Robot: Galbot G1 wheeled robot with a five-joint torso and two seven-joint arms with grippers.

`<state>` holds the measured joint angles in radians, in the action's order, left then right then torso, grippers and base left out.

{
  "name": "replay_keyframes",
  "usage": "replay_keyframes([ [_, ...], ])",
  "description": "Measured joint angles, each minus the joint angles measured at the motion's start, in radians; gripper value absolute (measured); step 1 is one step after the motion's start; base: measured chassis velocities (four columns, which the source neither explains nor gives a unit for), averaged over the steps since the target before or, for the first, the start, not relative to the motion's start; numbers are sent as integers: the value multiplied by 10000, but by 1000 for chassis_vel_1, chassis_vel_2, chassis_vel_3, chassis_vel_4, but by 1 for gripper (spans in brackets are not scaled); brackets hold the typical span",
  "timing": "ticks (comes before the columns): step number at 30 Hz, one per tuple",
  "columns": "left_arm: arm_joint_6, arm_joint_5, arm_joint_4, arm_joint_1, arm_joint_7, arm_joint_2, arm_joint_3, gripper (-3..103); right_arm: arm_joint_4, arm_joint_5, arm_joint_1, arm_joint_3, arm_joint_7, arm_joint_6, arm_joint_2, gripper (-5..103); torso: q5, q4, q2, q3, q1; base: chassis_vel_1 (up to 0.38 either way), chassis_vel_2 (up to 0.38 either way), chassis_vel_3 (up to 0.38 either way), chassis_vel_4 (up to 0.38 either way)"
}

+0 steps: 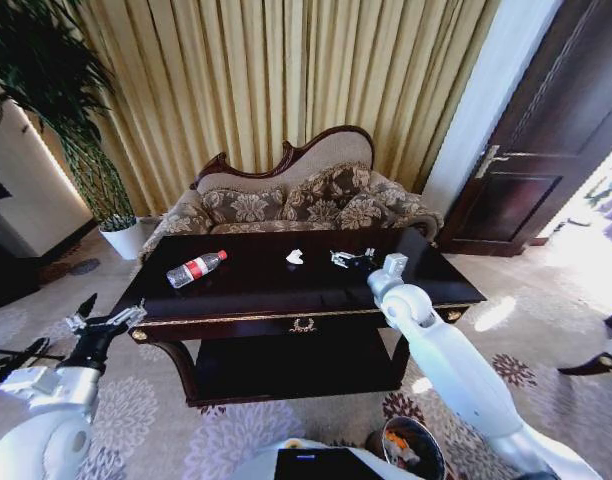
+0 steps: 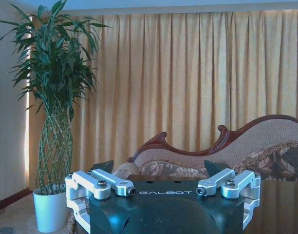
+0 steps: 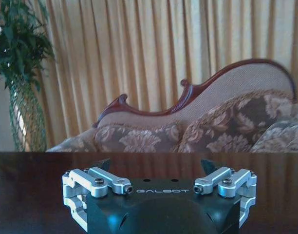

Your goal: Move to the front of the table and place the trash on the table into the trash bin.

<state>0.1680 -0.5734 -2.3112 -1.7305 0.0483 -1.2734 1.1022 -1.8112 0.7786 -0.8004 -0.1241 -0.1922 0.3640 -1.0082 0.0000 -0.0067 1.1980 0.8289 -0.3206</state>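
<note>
glossy dark wooden table (image 1: 256, 290); clear plastic bottle (image 1: 195, 268); folded cloth curtain (image 1: 286, 80).

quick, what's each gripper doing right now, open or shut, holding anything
Left gripper: open, empty, off the table's left front corner.
Right gripper: open, empty, over the tabletop.

The table (image 1: 276, 285) top is mostly bare dark wood: the bottle (image 1: 196, 268) lies toward its left, a white scrap (image 1: 295, 257) sits near the middle back, and the right gripper (image 1: 353, 259), jaws spread, hangs over the right part, with open surface between them. A sofa (image 1: 286, 205) stands close behind the table, blocking the far edge. The left gripper (image 1: 104, 322), jaws spread, hangs off the table's left front corner over open carpet. The trash bin (image 1: 414, 448) stands on the floor beside the right arm, its mouth unobstructed.
</note>
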Motion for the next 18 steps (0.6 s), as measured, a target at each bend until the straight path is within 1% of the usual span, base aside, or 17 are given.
replay_keyframes([
  [1, 0, 0, 0, 0, 0, 0, 0, 100, 0, 0, 0, 0, 0, 0, 0, 100, 0, 0, 0, 0, 0, 0, 0, 0, 0],
  [4, -19, 53, -12, -11, -10, -91, -45, 100, 494, 1, 563, 708, -71, 109, -252, 100, -1, 2, -1, 0, 0, 0, 0, 0, 0],
  [5, -19, 53, -12, -11, -10, -91, -45, 100, 494, 1, 563, 708, -71, 109, -252, 100, -1, 2, -1, 0, 0, 0, 0, 0, 0],
  [9, -50, 104, -67, -40, -9, -225, -63, 100, 971, 5, 1307, 1419, -48, 136, -413, 100, -1, 2, 0, 0, 0, 0, 0, 0, 0],
  [10, -50, 104, -67, -40, -9, -225, -63, 100, 971, 5, 1307, 1419, -48, 136, -413, 100, -1, 2, 0, 0, 0, 0, 0, 0, 0],
  [12, -69, 117, -68, -49, -7, -302, -63, 100, 1201, 12, 1820, 1892, 20, 137, -418, 100, 0, 2, 0, 0, 0, 0, 0, 0, 0],
  [14, -73, 119, -68, -51, -7, -325, -63, 100, 1280, 13, 2002, 2063, 51, 147, -403, 100, 0, 2, 0, 0, 0, 0, 0, 0, 0],
  [18, -80, 127, -69, -52, -7, -405, -68, 100, 1554, 162, 2705, 2826, -42, 365, -367, 100, 0, 1, 0, 0, 0, 0, 0, 0, 0],
])
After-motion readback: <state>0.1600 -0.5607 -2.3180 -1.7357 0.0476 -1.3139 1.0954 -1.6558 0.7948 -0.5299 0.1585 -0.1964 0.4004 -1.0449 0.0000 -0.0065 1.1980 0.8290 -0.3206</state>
